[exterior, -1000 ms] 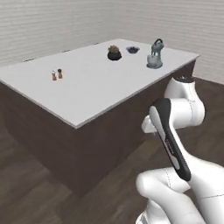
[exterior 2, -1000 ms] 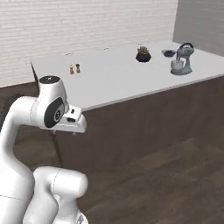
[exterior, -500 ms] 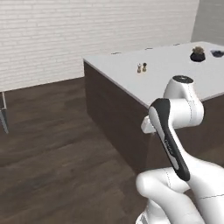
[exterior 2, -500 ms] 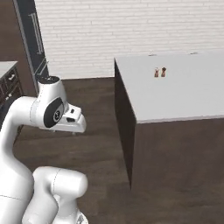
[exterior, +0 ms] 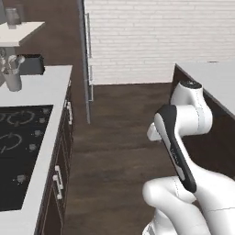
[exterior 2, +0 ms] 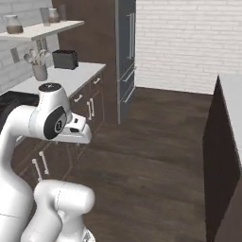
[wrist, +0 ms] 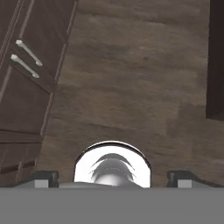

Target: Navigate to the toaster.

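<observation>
Far back on the left counter (exterior 2: 80, 75), near the wall, sits the black toaster (exterior 2: 65, 59), just beyond a grey cup of utensils (exterior 2: 39, 71). A black cooktop (exterior: 18, 151) fills the counter's near end. Between the cabinet fronts (wrist: 26, 83) and the dark island (exterior 2: 227, 156) on the right runs a wide lane of wood floor (exterior 2: 156, 160), reaching a tall fridge (exterior 2: 125, 56) and white brick wall (exterior 2: 184, 42). The gripper (wrist: 112, 179) points down at the floor, its tips set wide apart, holding nothing. Half a second ago both base views faced the island; they now face down the lane between the counter and the island.
</observation>
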